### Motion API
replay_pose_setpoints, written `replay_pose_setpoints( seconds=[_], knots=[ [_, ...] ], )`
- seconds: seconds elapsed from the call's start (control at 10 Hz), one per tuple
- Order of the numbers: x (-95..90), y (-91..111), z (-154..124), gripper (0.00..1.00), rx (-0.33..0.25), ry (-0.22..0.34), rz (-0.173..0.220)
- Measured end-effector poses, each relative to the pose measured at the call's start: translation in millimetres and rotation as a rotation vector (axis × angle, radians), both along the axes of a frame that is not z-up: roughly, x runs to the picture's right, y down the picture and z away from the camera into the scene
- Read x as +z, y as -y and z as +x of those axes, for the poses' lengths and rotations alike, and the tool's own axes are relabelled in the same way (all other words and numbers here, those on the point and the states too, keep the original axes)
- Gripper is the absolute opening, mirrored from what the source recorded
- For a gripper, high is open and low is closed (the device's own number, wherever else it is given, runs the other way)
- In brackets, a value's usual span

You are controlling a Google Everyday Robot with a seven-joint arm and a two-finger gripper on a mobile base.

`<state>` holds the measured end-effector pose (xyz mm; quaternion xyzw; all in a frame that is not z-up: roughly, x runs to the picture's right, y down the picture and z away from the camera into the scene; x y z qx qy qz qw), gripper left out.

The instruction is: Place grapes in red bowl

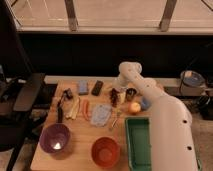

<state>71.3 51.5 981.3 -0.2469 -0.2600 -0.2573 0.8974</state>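
**Mid grape pickup, bowl drop not done yet**

Looks like the grab step of the job. Spotting the gripper [118, 90] hanging down at the far part of the table [80, 162], right over the grapes [114, 98]. Touching them or just above, hard to say. Can't tell whether open wide, narrowed down or already clamped on the bunch, so not calling it either way. No sign of the bunch lifted, though. Seems to be lying on the wood directly under the hand.

Worth noting the neighbours: an apple [134, 107] just right of the hand and a bit nearer the robot, plus a phone [97, 88] near on the left. Pretty tight spot, so easy to nudge the apple while closing.

Next up, going by the task:
- Get a firm hold on the bunch and lift straight up to clear the clutter.
- Pull back toward the robot and slightly left to reach the red bowl [105, 151], well apart from the hand at the near edge.
- Steer clear of the purple bowl [55, 138], further left, and the green tray [138, 140], just right of the target.
- Lower over the red one and let go.

Probably best to pinch the bunch around the middle, given how lumpy and floppy it looks.
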Motion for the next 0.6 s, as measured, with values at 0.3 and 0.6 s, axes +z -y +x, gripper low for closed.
replay_pose_setpoints(
  seconds=[0.3,0.6],
  knots=[
    [-3.2,0.9,1.5,0.25,0.002,0.001,-0.003],
    [-2.8,0.3,2.7,0.01,-0.005,-0.003,-0.002]
  ],
)
